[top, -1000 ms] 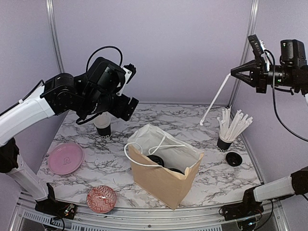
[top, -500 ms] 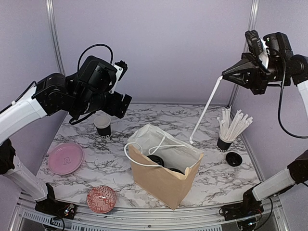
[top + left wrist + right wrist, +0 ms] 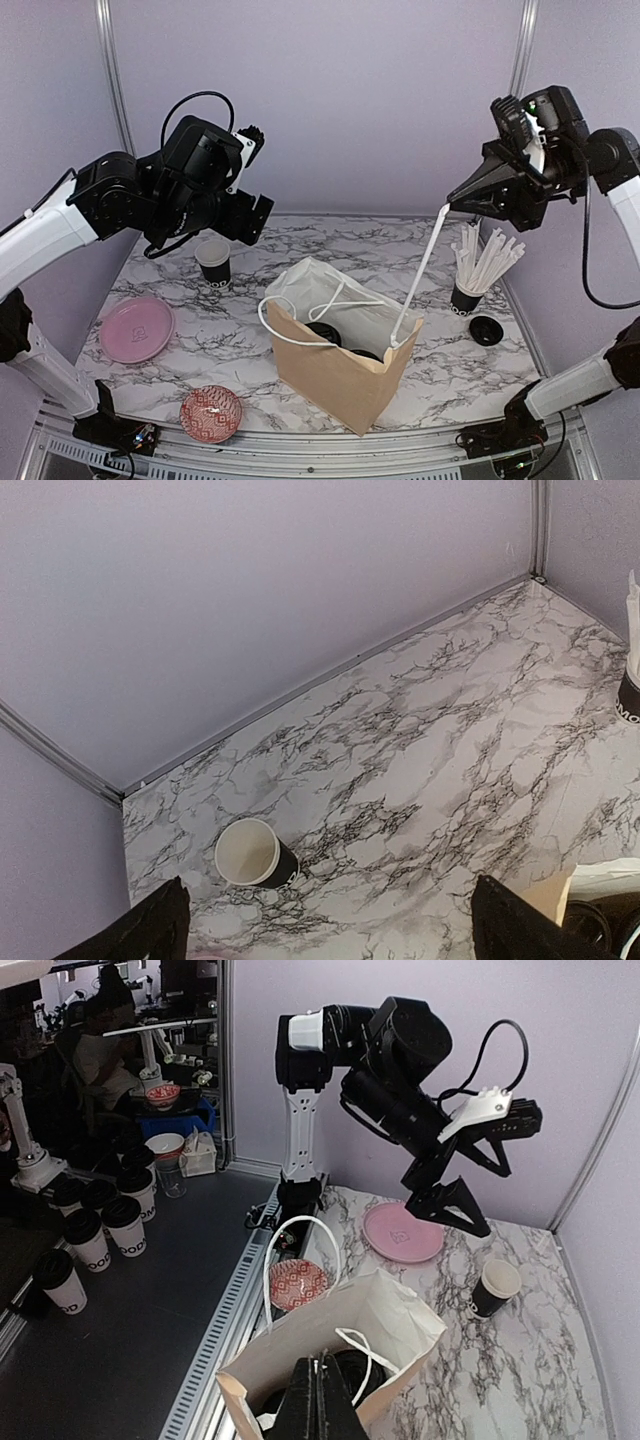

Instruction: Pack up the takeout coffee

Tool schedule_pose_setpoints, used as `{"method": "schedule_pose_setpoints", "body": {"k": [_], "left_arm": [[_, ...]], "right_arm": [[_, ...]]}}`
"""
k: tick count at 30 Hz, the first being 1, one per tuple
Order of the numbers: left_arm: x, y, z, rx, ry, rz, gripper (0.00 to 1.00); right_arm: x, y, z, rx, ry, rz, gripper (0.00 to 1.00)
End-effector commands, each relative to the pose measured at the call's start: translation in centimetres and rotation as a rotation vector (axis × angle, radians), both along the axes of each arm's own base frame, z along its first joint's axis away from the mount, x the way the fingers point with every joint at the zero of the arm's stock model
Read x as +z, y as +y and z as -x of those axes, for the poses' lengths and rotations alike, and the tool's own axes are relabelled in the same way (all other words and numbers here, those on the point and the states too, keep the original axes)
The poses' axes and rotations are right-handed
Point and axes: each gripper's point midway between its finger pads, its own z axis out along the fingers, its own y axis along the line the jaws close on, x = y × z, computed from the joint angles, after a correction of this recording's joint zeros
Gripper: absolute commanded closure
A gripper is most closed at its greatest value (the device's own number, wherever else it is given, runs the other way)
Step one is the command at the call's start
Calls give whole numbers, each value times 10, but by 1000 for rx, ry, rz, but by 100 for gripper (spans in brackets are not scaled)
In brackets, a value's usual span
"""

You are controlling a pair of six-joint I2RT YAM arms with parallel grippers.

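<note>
One takeout cup (image 3: 213,262) stands upright and uncovered on the marble table (image 3: 250,340) at the back left, well apart from the brown paper bag (image 3: 335,378). Inside the bag, two dark round shapes (image 3: 322,333) show near the bottom. They are probably cups already packed, but this cannot be confirmed.

**Left arm.** The left gripper (image 3: 250,222) hovers above and just right of the loose cup, fingers (image 3: 150,930) spread wide and holding nothing. Over the last second it shifted slightly left, high above the cup, and then stopped. No grasp has begun.

**Right arm.** The right gripper (image 3: 452,203) is clamped on the upper end of a single white straw (image 3: 420,275), which hangs down and to the left.

**Change.** One second ago the straw's lower tip was over the back right of the table, near the cup of straws (image 3: 470,285). The arm has swung left, and the tip now sits at the bag's right rim, over the opening.

**Meaning for the task.**
- The straw is about to be dropped into the bag.
- The loose cup remains to be packed, and the left gripper is placed to take it.
- The bag's white handle loops (image 3: 300,312) lie across the mouth and could snag an incoming item.

The black lid (image 3: 486,330), pink plate (image 3: 136,329) and patterned bowl (image 3: 211,413) are untouched.
</note>
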Motion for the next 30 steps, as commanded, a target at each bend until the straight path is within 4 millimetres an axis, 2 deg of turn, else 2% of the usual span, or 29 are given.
{"method": "schedule_pose_setpoints", "body": {"k": [1, 9, 13, 16, 17, 20, 22, 25, 28, 30], "left_arm": [[0, 6, -2, 26, -6, 1, 1], [-14, 10, -2, 38, 11, -18, 1], [-18, 13, -1, 43, 16, -23, 1], [-22, 15, -2, 50, 21, -30, 1], [-23, 16, -3, 54, 22, -32, 1], [-26, 17, -4, 57, 27, -35, 1], [-28, 18, -4, 59, 30, -41, 1], [-31, 21, -5, 67, 32, -46, 1], [-34, 23, -5, 73, 36, -48, 1], [-35, 22, -5, 72, 36, -50, 1]], "right_arm": [[-36, 20, -5, 7, 38, 112, 100], [-98, 74, -16, 35, 106, 309, 100], [-120, 105, -21, 46, 117, 383, 98], [-132, 129, -24, 57, 125, 431, 81], [-132, 136, -27, 61, 123, 434, 72], [-120, 145, -43, 26, 100, 409, 60], [-106, 142, -52, 5, 85, 370, 55], [-86, 126, -70, -49, 77, 315, 52], [-79, 93, -105, -180, 90, 295, 54], [-90, 64, -133, -295, 125, 310, 58]]}}
